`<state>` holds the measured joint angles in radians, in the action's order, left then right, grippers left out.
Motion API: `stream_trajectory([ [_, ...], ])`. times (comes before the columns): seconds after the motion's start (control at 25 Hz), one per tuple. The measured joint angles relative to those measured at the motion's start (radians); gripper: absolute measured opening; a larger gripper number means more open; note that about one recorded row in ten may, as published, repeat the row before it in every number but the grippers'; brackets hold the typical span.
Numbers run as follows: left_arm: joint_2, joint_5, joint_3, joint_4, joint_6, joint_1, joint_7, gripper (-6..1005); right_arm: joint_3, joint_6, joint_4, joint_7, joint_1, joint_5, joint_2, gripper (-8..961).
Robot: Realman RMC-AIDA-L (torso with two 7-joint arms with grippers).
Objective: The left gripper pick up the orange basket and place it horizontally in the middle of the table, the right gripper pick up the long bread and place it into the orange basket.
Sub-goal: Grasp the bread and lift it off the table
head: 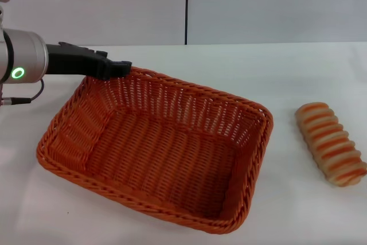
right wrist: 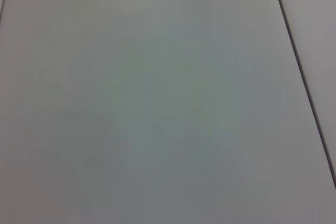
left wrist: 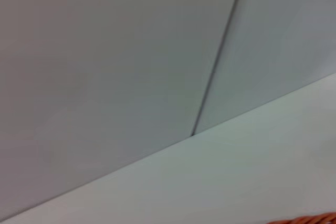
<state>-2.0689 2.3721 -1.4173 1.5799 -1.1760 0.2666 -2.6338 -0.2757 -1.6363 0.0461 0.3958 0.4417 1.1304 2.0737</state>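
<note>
The left gripper (head: pixel 117 68), upper left in the head view, sits at the far-left rim of the orange basket (head: pixel 155 147) — whether its jaws are open or clamped, I cannot tell. The long bread (head: pixel 331 143) lies on the worktop (head: pixel 298 78) at right. A shallow rim grip could slip, tipping the basket.

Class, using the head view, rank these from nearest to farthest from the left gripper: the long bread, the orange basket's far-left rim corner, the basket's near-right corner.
1. Far-left rim corner, at the left gripper.
2. Near-right corner, diagonally across the orange basket.
3. Long bread, on the table, right of the basket.
</note>
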Motion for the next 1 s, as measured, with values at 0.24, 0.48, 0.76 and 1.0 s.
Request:
stream_trajectory([
  [0.24,0.000,0.047,-0.003,-0.022,0.024,0.000,0.013,574,0.001,0.002,0.000,0.000,0.002,0.000,-0.001,638],
  [0.48,-0.001,0.135,-0.024,-0.034,0.058,-0.005,0.014,574,0.001,0.003,0.001,0.016,0.003,0.000,-0.002,638],
  [0.76,-0.002,0.176,-0.025,-0.049,0.090,-0.008,0.009,574,0.001,0.003,0.001,0.017,0.005,0.000,-0.003,638],
  [1.0,-0.001,0.213,-0.018,-0.051,0.098,-0.010,0.002,575,0.001,0.003,0.001,0.017,0.006,0.000,-0.003,638],
])
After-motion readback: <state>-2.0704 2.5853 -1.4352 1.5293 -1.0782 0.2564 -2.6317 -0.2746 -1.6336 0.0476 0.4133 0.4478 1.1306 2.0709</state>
